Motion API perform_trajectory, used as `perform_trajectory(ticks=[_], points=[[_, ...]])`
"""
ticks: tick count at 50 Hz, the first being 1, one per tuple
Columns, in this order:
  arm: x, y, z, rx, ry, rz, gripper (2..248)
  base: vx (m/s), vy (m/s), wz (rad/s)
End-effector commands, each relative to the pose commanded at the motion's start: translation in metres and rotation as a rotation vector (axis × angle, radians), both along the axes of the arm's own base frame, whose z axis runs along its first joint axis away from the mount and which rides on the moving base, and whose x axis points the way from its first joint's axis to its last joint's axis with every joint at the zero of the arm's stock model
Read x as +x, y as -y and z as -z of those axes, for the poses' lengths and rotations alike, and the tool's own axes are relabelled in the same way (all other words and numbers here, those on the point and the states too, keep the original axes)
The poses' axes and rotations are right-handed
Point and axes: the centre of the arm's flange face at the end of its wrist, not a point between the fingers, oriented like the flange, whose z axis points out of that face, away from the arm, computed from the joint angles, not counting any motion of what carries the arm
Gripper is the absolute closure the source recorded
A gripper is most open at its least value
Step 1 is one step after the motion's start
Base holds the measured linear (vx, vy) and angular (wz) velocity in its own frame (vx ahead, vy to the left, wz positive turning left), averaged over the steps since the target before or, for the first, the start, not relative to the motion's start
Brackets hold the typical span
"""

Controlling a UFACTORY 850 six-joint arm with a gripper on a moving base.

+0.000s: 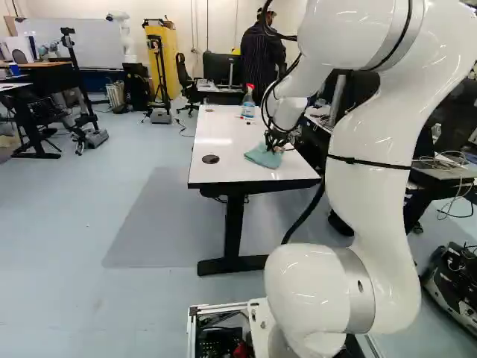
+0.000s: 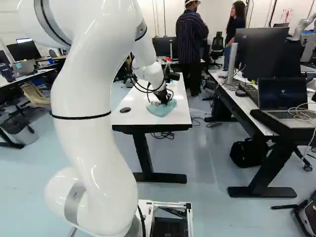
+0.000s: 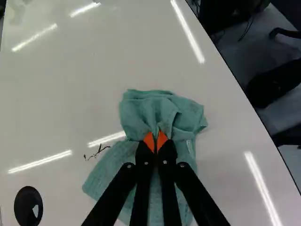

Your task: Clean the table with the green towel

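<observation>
Gripper (image 2: pixel 162 102) is clenching the green towel (image 2: pixel 162 108), its orange pads (image 3: pixel 149 141) closing on a gathered fold near the middle of the cloth. Towel is lying bunched on the white table (image 1: pixel 220 142), spreading to both sides of the fingers and under them. A small pale tag (image 3: pixel 189 146) is showing on the towel beside the fingers; any print on it is too small to make out. Dark scribbled marks (image 3: pixel 96 152) are running across the tabletop just beside the towel, forming no readable word. A dark round disc (image 2: pixel 125 110) is sitting in the tabletop near the towel. Spray bottle (image 1: pixel 248 103) with a red top is standing upright farther along the table; its label is too small to make out. At the right of the right base view, a laptop (image 2: pixel 282 94) is displaying a small pale mark on a dark screen.
</observation>
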Motion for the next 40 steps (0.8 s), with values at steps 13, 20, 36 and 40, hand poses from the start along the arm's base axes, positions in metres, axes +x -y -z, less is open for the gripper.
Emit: perform_trajectory(ticks=[13,20,36,40], points=[[0.023,-0.007,0.001,-0.002,0.014,-0.017,222,0.0,0.0,0.0],[0.034,-0.015,0.002,-0.003,0.021,-0.033,222,0.0,0.0,0.0],[0.056,-0.038,0.004,-0.005,0.035,-0.074,222,0.0,0.0,0.0],[0.061,-0.044,0.004,-0.005,0.038,-0.084,222,0.0,0.0,0.0]])
